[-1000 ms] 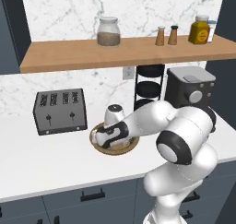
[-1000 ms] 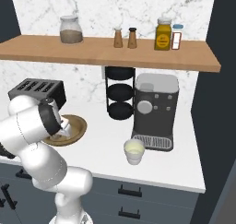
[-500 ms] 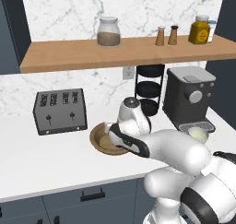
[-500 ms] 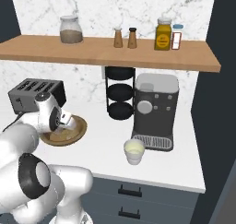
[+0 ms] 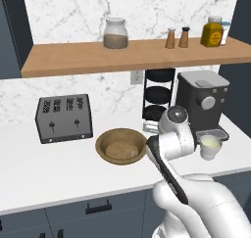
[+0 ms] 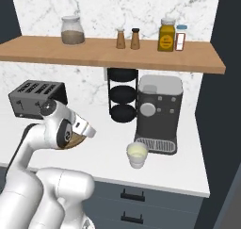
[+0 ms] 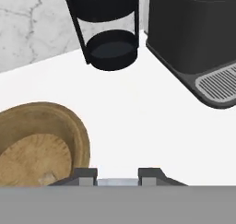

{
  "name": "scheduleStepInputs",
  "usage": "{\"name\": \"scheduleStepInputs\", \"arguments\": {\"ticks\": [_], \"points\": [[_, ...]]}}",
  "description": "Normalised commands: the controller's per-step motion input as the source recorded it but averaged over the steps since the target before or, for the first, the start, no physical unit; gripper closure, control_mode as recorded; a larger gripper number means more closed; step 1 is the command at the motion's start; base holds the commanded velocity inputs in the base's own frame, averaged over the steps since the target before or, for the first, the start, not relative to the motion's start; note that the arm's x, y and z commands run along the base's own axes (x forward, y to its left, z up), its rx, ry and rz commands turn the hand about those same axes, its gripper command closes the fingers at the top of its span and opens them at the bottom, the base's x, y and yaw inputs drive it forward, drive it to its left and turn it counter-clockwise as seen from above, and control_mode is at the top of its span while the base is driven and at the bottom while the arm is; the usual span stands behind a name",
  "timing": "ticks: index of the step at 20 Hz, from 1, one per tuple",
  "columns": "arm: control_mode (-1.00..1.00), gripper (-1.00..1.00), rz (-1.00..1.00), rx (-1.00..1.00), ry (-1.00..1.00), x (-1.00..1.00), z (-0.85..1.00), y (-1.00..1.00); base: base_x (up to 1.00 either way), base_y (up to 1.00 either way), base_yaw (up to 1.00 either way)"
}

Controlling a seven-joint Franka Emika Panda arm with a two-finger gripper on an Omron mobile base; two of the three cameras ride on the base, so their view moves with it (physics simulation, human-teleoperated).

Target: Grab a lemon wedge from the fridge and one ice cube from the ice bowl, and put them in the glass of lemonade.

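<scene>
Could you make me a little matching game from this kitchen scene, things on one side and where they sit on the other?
Things:
1. toaster
2. ice bowl
3. glass of lemonade
4. honey jar

Places:
A. up on the wooden shelf, beside the small white bottle
B. on the counter in front of the coffee machine's drip tray
C. at the left end of the counter, against the marble wall
D. on the counter between the toaster and the black tiered rack

Pairs: 1-C, 2-D, 3-B, 4-A

Glossy white rounded arm point(image 5: 177, 143) — dark joints, dark fingers point(image 7: 86, 174).
</scene>
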Motion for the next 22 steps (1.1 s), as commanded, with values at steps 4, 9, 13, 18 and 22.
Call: {"name": "scheduleStepInputs", "arguments": {"ticks": [4, 9, 13, 18, 22], "points": [[-1.0, 1.0, -0.36, 0.0, 0.0, 0.0, 0.71, -1.0, 0.0, 0.0, 0.0], [-1.0, 1.0, -0.31, 0.01, 0.1, 0.0, 0.46, -1.0, 0.0, 0.0, 0.0], [-1.0, 1.0, -0.18, 0.06, 0.13, 0.04, 0.03, -1.0, 0.0, 0.0, 0.0], [-1.0, 1.0, 0.0, 0.02, 0.04, 0.07, -0.06, -0.56, 0.0, 0.0, 0.0], [-1.0, 1.0, 0.0, 0.0, 0.09, 0.01, -0.4, -0.28, 0.0, 0.0, 0.0]]}}
